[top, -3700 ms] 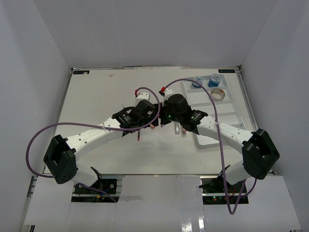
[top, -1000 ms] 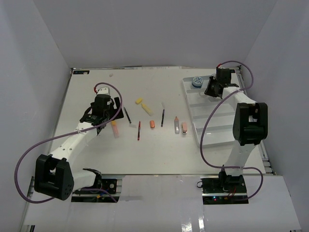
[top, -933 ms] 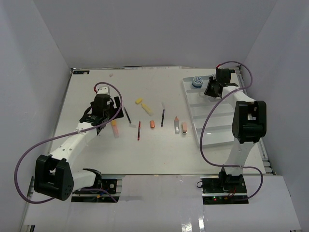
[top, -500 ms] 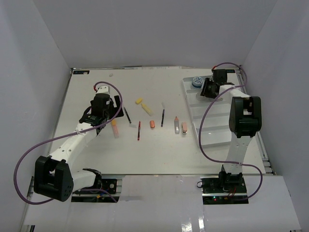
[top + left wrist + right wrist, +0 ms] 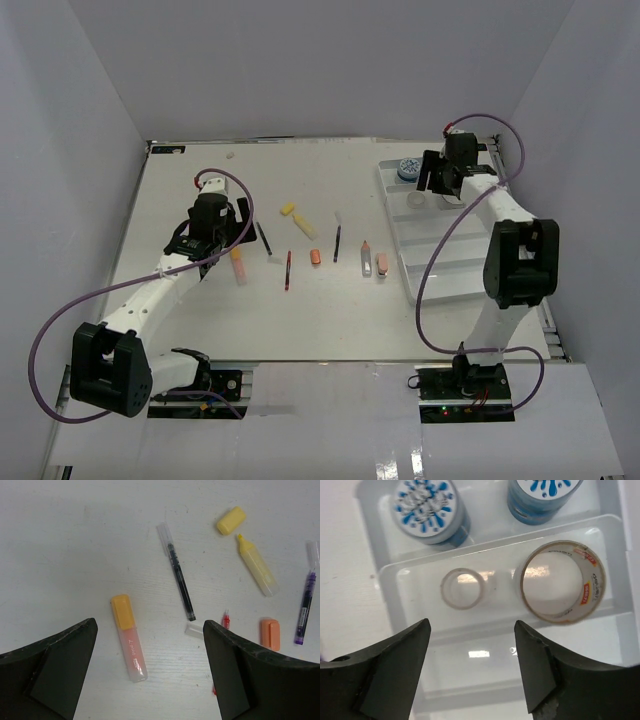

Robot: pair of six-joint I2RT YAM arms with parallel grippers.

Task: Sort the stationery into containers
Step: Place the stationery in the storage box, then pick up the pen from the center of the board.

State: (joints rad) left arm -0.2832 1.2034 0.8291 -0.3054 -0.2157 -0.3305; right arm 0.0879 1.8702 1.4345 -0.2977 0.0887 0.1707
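1. The right gripper [image 5: 471,625] hangs over the far end of the tray [image 5: 445,265]. Its jaws are apart and nothing is between them.
2. A small clear tape roll [image 5: 462,588] lies flat in the second compartment, near the large tape roll [image 5: 563,582] but apart from it. One tub [image 5: 431,510] and a second tub [image 5: 545,497] stand in the compartment beyond.
3. Judgement: that placement looks complete. The right arm should lift straight up before swinging away, so that its fingers clear the compartment walls and disturb neither roll.
4. The left gripper [image 5: 150,625] is spread wide and empty above the table. A pink highlighter [image 5: 129,637] lies between the lines of its fingers.
5. Judgement: this is the likely pick. The gripper should centre on the barrel, descend astride its narrow width and close gently.
6. Hazard: a clear cap [image 5: 194,629] and a black pen [image 5: 177,577] lie just beside the far finger's path. That finger should land short of them.
7. Unsorted on the table: a yellow highlighter [image 5: 257,565], an orange eraser [image 5: 270,632] and a purple pen [image 5: 305,605].
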